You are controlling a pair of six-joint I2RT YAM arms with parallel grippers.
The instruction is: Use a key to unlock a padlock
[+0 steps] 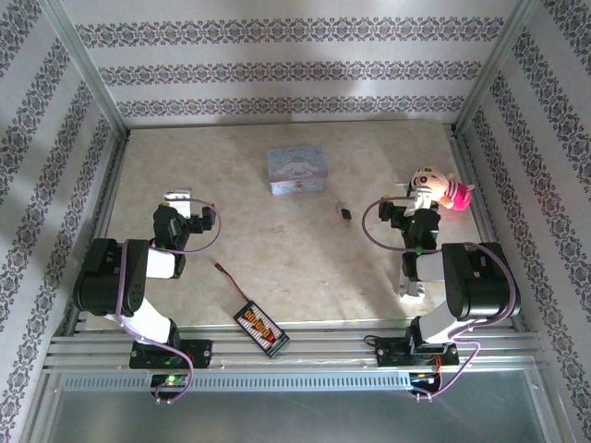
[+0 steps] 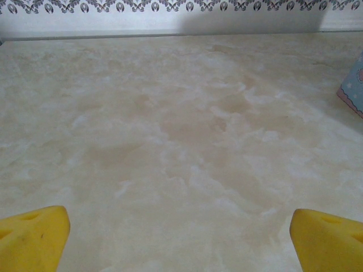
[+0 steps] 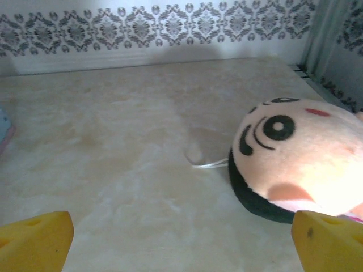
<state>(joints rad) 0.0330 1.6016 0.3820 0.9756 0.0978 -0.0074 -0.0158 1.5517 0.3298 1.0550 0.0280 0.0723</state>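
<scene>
- Dark, silvery padlock [image 1: 344, 213] lies on the marbled worktop [image 1: 277, 258], between the light-blue tin [image 1: 297, 171] and the plush doll [image 1: 440, 189].
- Its long axis runs roughly far-to-near; I cannot tell which way the shackle points.
- Left claw [image 2: 181, 246]: yellow fingers spread wide, empty.
- Right claw [image 3: 181, 246]: spread wide, empty, doll just beside.

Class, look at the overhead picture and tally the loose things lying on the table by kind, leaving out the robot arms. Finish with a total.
Tin, light blue: 1
Plush doll: 1
Black battery pack with a red lead: 1
Padlock, small and dark: 1
White object, partly under the right arm: 1
Total: 5 (the key is too small to tell apart, so it is not counted)
</scene>
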